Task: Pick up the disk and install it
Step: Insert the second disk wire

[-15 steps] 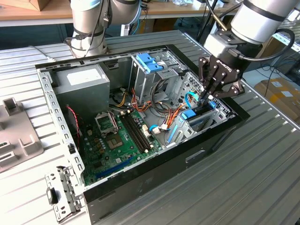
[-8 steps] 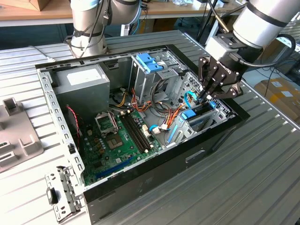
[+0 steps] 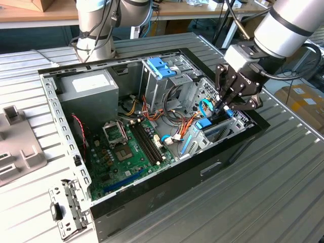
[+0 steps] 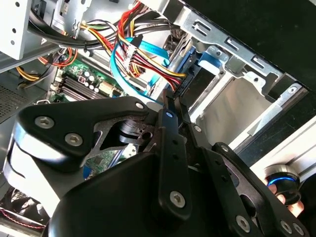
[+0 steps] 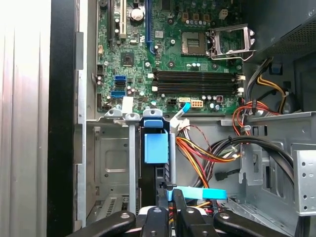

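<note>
In the first wrist view, the gripper (image 5: 171,196) is sitting closest, low in the picture. Its two black fingers (image 5: 163,205) are pressing close together with only a thin crack between them. I cannot tell if they are pinching anything. Just past the tips, the disk (image 5: 155,147) is standing on its edge in a narrow slot of the metal drive cage (image 5: 111,158), with its bright blue end showing. One flat blue cable (image 5: 202,193) is lying right beside the fingertips.

The second wrist view is showing the gripper (image 4: 168,114) from behind, with its tips poking at the cage's bent silver wall (image 4: 232,106). A bunch of red, yellow and black wires (image 4: 148,49) is crowding in very near, so there is little room on that side.

Farther off, the one green board (image 5: 173,54) is lying flat in the bottom of the computer case (image 3: 152,195).

The exterior view is showing more. The gripper (image 3: 229,104) is reaching down inside the case, near its edge on the exterior view's right, and the disk (image 3: 216,132) is sitting in the cage below it. One big grey box (image 3: 88,88) is sitting in the far corner. One light-blue bracket (image 3: 161,67) is resting on top of the far cage. The case is lying open on a ribbed metal table (image 3: 263,192), with lots of bare room around it.
</note>
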Tool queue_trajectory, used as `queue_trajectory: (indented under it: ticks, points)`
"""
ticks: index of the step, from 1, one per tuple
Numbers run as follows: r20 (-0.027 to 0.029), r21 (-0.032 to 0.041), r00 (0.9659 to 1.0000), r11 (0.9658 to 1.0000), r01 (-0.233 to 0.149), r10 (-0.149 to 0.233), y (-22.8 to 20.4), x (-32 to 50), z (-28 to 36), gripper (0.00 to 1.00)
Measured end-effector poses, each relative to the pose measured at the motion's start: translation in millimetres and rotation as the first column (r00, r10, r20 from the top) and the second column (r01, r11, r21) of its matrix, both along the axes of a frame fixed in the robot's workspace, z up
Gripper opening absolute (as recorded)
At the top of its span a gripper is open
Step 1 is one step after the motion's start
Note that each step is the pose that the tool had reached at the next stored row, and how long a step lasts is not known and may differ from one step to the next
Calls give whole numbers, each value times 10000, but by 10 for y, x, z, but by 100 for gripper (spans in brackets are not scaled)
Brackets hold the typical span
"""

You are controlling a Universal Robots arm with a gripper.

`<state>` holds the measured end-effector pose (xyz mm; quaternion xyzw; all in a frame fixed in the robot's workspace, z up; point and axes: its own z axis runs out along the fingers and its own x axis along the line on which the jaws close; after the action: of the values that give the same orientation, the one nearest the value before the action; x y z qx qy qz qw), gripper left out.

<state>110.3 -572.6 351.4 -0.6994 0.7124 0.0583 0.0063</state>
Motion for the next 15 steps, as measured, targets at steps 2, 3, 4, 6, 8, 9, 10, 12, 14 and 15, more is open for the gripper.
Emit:
queue_trajectory:
  ticks: [2, 3, 4, 6, 8, 9, 10, 12, 14, 15]
  points:
    - [0, 0, 10000, 10000, -3, 3, -8, 11, -1, 16]
    - [0, 0, 10000, 10000, -4, 4, -9, 14, -1, 16]
    - [0, 0, 10000, 10000, -6, 6, -11, 20, -2, 16]
    - [0, 1, 10000, 10000, -9, 9, -15, 29, -5, 16]
    - [0, 0, 10000, 10000, -11, 11, -19, 36, -7, 16]
    - [0, 1, 10000, 10000, -11, 11, -21, 38, -8, 16]
    - [0, 1, 10000, 10000, -12, 12, -23, 43, -10, 16]
    - [0, 0, 10000, 10000, -14, 14, -27, 51, -18, 16]
    - [0, -2, 10000, 10000, -13, 13, -29, 54, -23, 16]
    - [0, -1, 10000, 10000, -14, 14, -30, 55, -27, 16]
